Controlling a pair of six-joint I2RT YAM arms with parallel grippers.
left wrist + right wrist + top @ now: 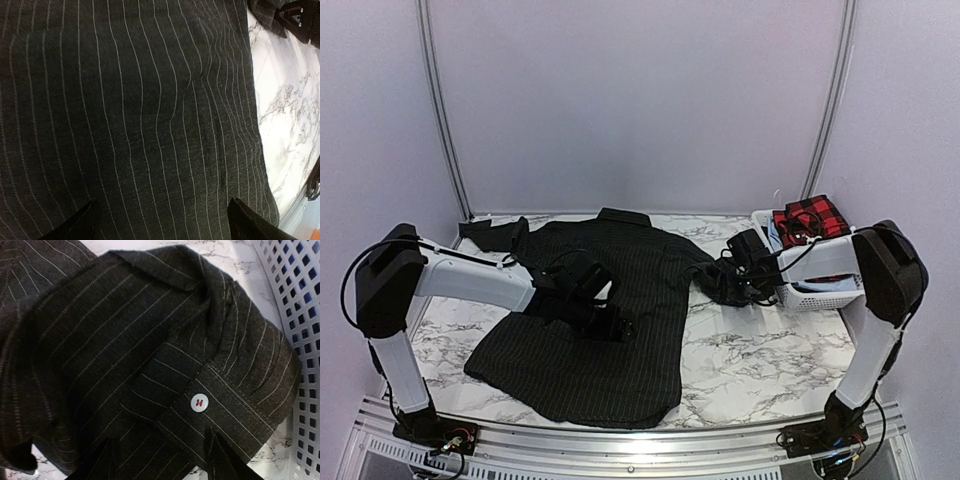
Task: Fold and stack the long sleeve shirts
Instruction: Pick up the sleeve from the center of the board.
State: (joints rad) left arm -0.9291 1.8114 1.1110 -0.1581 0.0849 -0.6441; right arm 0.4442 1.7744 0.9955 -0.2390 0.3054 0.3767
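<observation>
Two pincers: the left pincer [162, 202] gapes wide over the black pinstriped shirt [580, 370], flat woven cloth directly beneath. The right pincer [161, 445] straddles its stitched cuff [220, 410]; grip unclear. A white lattice basket [300, 340] at three o'clock holds the red-checked shirt [810, 218] on the marbled surface [760, 350].

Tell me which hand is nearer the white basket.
Right. The right hand is over the black shirt's bunched cuff, right beside the basket; the left hand hovers over that shirt's body, well away from it.
</observation>
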